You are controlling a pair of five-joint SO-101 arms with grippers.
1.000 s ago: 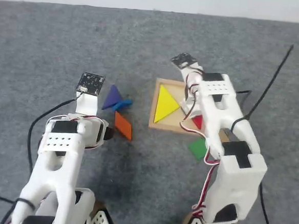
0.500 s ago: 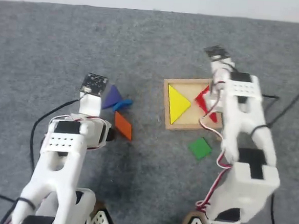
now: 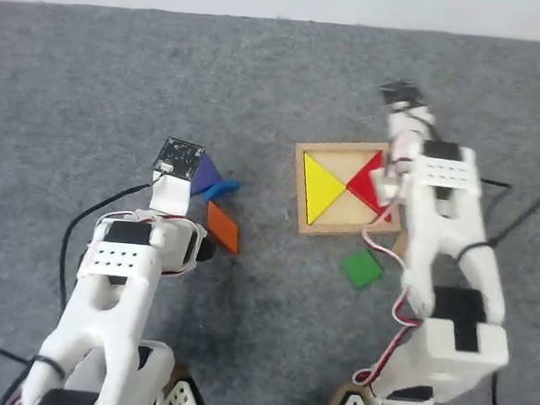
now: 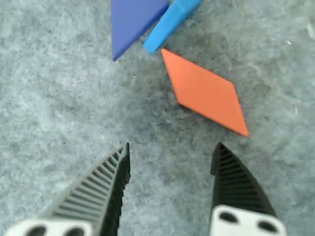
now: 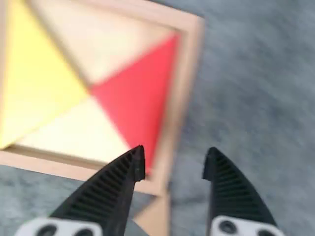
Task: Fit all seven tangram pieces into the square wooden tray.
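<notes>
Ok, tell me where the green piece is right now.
In the high view the green piece lies on the mat, right of centre, just outside the near edge of the wooden tray.

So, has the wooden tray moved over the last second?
Yes. The tray turned and slid right; its near left corner is now closer to the green square, which stayed put.

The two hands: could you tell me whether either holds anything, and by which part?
Nothing is held: the left hand and right hand are open and empty.
</notes>
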